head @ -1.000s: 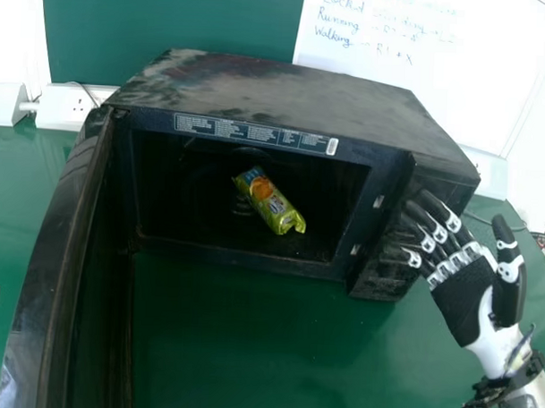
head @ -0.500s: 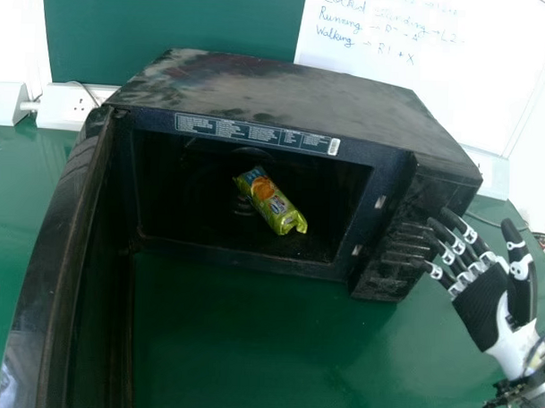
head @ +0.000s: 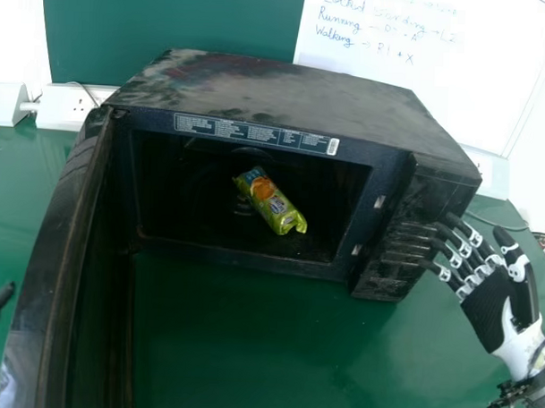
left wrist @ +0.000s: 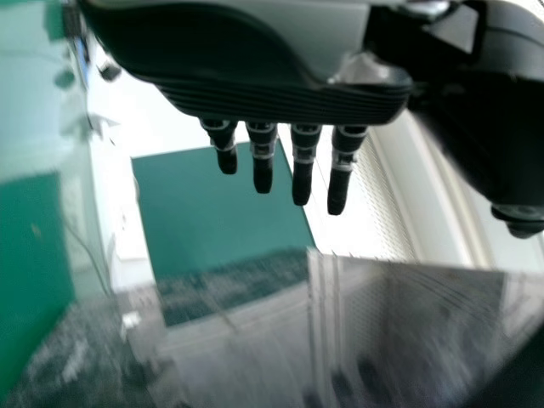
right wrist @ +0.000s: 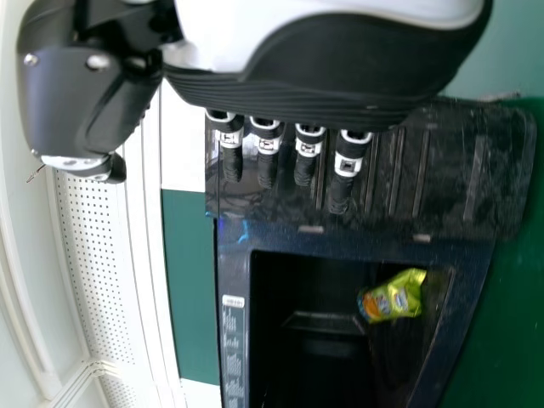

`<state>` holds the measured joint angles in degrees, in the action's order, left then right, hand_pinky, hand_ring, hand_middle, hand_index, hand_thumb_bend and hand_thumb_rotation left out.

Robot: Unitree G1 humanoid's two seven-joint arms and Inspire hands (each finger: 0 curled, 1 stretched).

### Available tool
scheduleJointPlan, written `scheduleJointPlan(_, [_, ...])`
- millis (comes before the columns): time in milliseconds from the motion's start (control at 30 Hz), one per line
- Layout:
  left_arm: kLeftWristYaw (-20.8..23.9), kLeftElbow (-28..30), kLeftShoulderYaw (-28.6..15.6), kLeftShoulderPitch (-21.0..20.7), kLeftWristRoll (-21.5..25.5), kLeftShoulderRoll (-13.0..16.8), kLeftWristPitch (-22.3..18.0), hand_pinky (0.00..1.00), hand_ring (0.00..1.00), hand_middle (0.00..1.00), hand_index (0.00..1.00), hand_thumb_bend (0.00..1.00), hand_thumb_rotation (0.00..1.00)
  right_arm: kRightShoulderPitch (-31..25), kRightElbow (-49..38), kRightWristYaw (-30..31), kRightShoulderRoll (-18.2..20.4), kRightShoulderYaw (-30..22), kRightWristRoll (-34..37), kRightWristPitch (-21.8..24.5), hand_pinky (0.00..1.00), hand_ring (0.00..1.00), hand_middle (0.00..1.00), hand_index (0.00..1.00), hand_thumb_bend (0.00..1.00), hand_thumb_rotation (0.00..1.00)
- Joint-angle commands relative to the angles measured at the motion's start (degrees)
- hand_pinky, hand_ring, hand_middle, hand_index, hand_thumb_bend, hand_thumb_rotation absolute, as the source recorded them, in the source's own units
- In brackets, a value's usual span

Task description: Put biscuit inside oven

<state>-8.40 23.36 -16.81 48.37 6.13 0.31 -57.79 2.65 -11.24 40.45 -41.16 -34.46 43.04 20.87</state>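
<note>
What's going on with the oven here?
Nothing is being held right now. The biscuit packet is lying inside the oven, and the oven door is wide open. The robot's right hand is open, fingers by the oven's control-panel side; whether they touch it, I can't tell. The left hand is open too, out past the door. So the biscuit is in, door not shut.

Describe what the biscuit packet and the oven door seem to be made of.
The biscuit packet seems thin, glossy printed film, going by its crinkled end; plastic or foil-backed is unclear. The oven door looks smooth and dark, likely plastic or glass, with a bright sheen.
</note>
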Motion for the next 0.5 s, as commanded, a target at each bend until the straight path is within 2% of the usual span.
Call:
scheduleJointPlan(0, [-1.45, -1.26, 1.33, -0.33, 1.52, 2.23, -2.41, 0.97, 0.96, 0.97, 0.98, 0.89, 1.00, 0.14, 0.14, -0.82, -0.04, -1.39, -0.54, -0.80, 0.80, 1.00, 1.00, 1.00, 0.70, 0.88])
scheduleJointPlan(100, [-2.28, -2.65, 0.97, -1.48, 0.53, 3.50, -5.46, 0.96, 0.95, 0.97, 0.97, 0.89, 1.00, 0.21, -0.35, -1.83, 0.08, -2.33, -0.66, -0.79, 0.76, 1.00, 1.00, 1.00, 0.73, 0.86])
scheduleJointPlan(233, [-2.51, -4.92, 0.10, -2.60, -1.03, 4.01, -9.22, 0.98, 0.95, 0.97, 0.97, 0.90, 1.00, 0.25, -0.60, -2.23, 0.39, -2.84, -0.70, -1.11, 0.77, 1.00, 1.00, 1.00, 0.79, 0.85])
scheduleJointPlan(367, [-2.34, -6.55, -0.03, -3.51, -2.15, 4.01, -11.82, 0.97, 0.95, 0.97, 0.97, 0.88, 1.00, 0.42, -0.35, -2.23, 0.51, -2.72, -1.05, -1.41, 0.79, 0.99, 1.00, 1.00, 0.77, 0.81])
scheduleJointPlan(467, [-2.24, -7.74, -0.59, -4.03, -3.30, 4.17, -13.40, 0.97, 0.95, 0.97, 0.97, 0.89, 1.00, 0.57, 0.03, -2.12, 0.42, -2.42, -1.07, -1.20, 0.77, 0.98, 1.00, 1.00, 0.76, 0.83])
